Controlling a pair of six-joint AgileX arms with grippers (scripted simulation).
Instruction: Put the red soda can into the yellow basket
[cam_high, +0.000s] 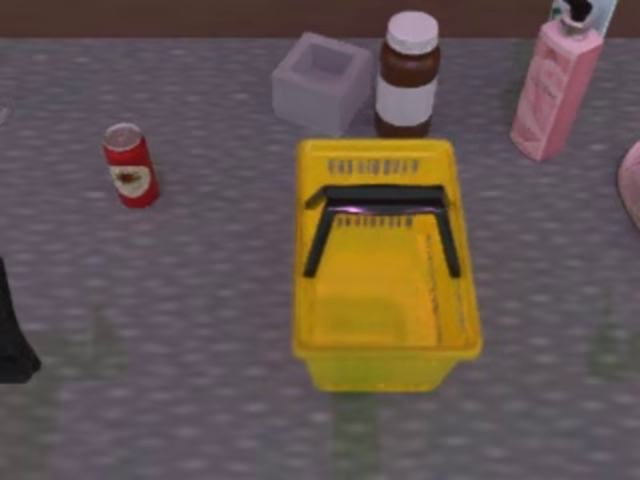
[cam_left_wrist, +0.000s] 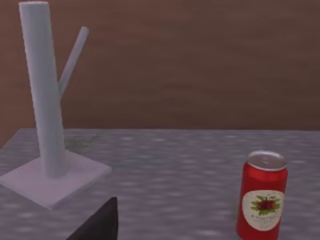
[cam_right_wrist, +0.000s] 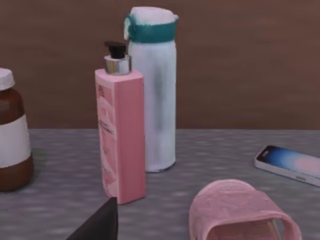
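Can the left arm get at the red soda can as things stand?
Probably yes. The red soda can stands upright on bare table on the left side, well apart from the yellow basket, with nothing between it and the left arm at the left edge. Its wrist view shows the can unobstructed.

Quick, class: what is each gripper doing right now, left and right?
Left gripper: at the table's left edge, holding nothing; the red soda can stands apart from it.
Right gripper: not in the top view; nothing held.
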